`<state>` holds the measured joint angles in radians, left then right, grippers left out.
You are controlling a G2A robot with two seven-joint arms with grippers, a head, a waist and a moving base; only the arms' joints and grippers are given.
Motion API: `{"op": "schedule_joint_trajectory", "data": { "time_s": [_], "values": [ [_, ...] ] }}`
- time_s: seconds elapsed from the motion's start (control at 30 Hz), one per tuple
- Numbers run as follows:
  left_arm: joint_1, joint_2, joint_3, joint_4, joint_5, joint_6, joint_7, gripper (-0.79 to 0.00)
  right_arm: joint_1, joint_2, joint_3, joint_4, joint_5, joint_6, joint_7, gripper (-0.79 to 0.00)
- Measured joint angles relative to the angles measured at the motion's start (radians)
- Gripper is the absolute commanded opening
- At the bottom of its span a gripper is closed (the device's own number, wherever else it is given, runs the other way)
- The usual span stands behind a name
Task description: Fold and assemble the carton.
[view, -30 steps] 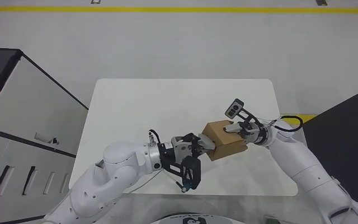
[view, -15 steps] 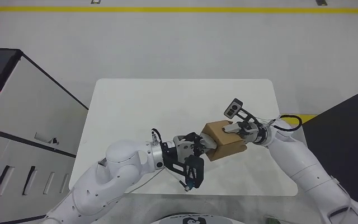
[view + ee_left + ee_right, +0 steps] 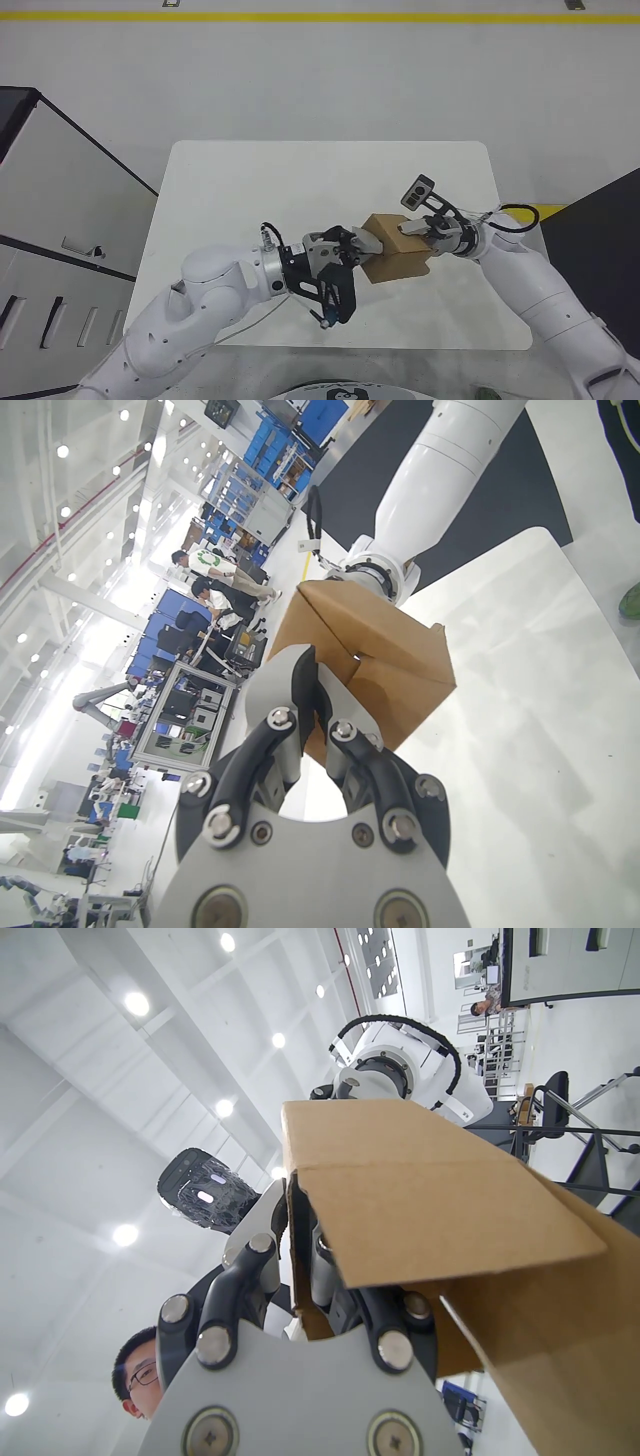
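Top view, carton: the brown carton [image 3: 397, 246] is held over the near right part of the table [image 3: 300, 180]. Its long axis runs from the left jaws to the right jaws.
Top view, jaws: the left jaws meet its left end and the right jaws its far right edge, so each arm is at one end.
Left wrist view, left jaws: closed tight on nothing, their tips against the carton's [image 3: 370, 640] folded end, straight ahead of them. The table [image 3: 525, 700] seems to lie below it, apart.
Right wrist view, right jaws: pinched on a wall of the carton [image 3: 425, 1208], where the flaps stand loose.
Next move: probably closing that open end, which lies at the right jaws.
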<state>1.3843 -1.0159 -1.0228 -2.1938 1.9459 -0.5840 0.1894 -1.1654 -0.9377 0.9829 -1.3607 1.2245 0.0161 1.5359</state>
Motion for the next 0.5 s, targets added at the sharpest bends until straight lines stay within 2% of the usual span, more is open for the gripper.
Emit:
{"op": "schedule_joint_trajectory", "data": {
  "time_s": [0.43,0.5],
  "values": [
    [0.062,0.011,-0.082,-0.018,-0.048,0.029,0.038,-0.773,-0.005,0.006,0.004,-0.017,0.012,-0.014,0.0,-0.785],
    [0.072,0.012,-0.086,-0.014,-0.056,0.041,0.037,-0.459,-0.005,0.007,0.004,-0.018,0.017,-0.009,0.0,-0.785]
  ]
}}
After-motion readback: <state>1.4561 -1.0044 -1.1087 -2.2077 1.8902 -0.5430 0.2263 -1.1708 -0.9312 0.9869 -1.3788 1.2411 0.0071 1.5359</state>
